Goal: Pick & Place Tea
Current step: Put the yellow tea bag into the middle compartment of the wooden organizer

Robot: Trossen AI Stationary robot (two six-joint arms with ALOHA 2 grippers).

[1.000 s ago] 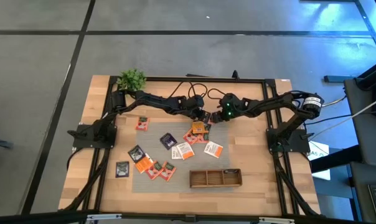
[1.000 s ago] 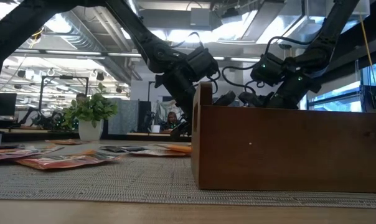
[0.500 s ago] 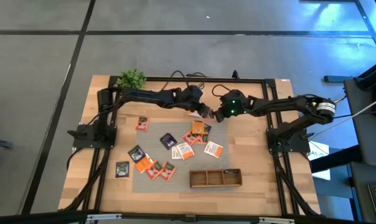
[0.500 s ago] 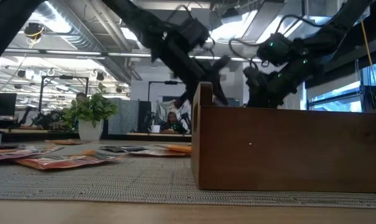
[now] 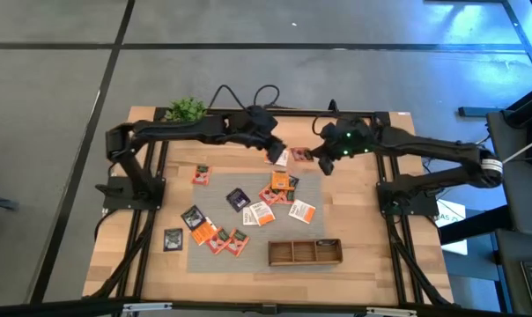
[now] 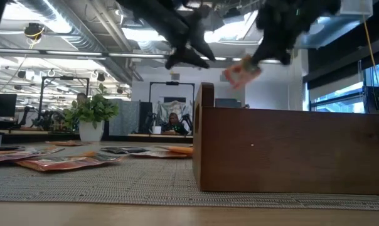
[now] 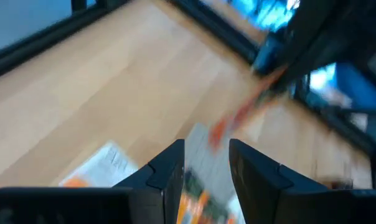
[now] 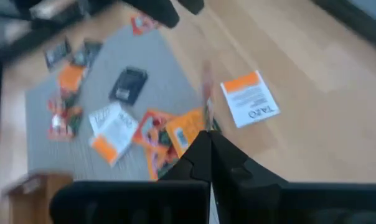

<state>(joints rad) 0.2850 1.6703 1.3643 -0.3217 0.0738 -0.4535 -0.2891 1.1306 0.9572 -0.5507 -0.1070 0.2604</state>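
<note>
The right tool (image 5: 321,161) is clamped together on an orange-red sachet (image 5: 301,155), held in the air above the bare wood at the 12 o'clock side of the grey mat (image 5: 284,231). In the low view the sachet (image 6: 241,71) hangs tilted under that tool (image 6: 265,53), well above the tray wall. In the right wrist view the two fingers (image 8: 208,146) meet, with the sachet showing only as a thin edge past them.

The left tool (image 5: 275,151) is at 9 o'clock from the right one, near it, also raised. Its fingers (image 7: 175,168) stand apart and, in the low view, they spread with nothing between them (image 6: 188,55).

A white sachet (image 5: 282,158) with an orange band lies flat on the wood just under the two tools, at 12 o'clock from the mat; it shows clearly in the right wrist view (image 8: 250,99).

The other sachets (image 5: 259,213) lie scattered over the mat: orange ones near its 12 o'clock edge, white and black ones in the middle, orange and red ones toward 7 o'clock. One red sachet (image 5: 201,174) and one dark sachet (image 5: 173,239) lie at the mat's 9 o'clock side.

The wooden tray (image 5: 305,252) sits at the mat's 5 o'clock corner. A potted plant (image 5: 186,110) stands at the 11 o'clock corner of the surface (image 5: 354,220).
</note>
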